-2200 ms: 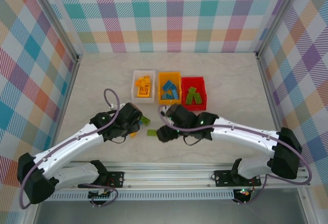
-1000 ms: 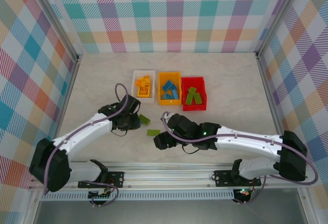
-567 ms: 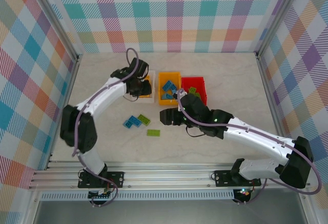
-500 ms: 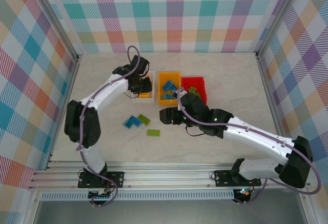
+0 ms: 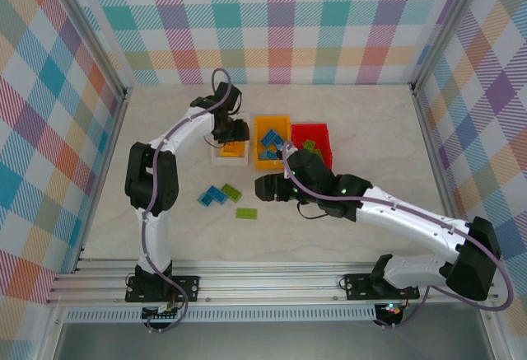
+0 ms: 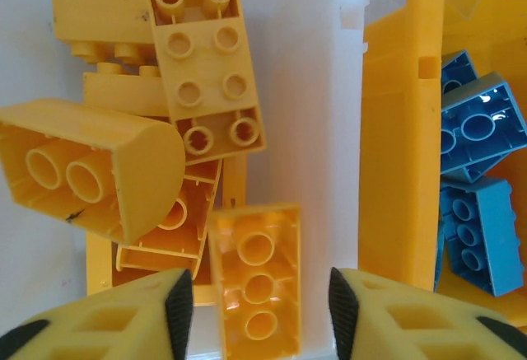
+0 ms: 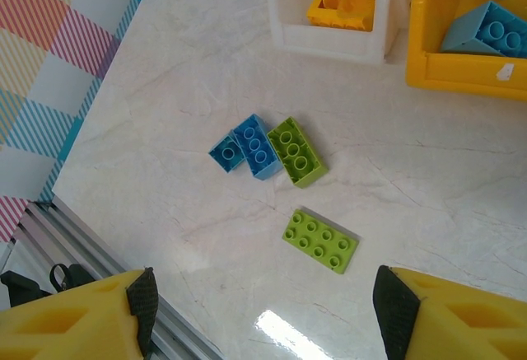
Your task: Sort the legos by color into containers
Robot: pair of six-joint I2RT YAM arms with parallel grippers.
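The left jaws hang over the white bin (image 6: 321, 129), parted, with a yellow-orange brick (image 6: 257, 286) lying between them. A gap shows on each side of the brick, so they are open and not gripping. The brick rests against the other yellow pieces (image 6: 202, 63) heaped just ahead of the jaws, which is where its colour belongs. To the jaws' right stands the wall of the orange-yellow bin (image 6: 395, 154), which holds the blue bricks (image 6: 482, 129).

The right jaws are spread wide and empty, held high over the counter (image 7: 206, 63), probably to take in what is left to sort. Ahead of them lies a flat green plate (image 7: 321, 240). Beyond it a green brick (image 7: 296, 152) touches a blue piece (image 7: 247, 147); whether that is one brick or two I cannot tell. The greens belong with the others in the red bin (image 5: 311, 169), so the plate, nearest the jaws and standing free, seems the easiest pick.
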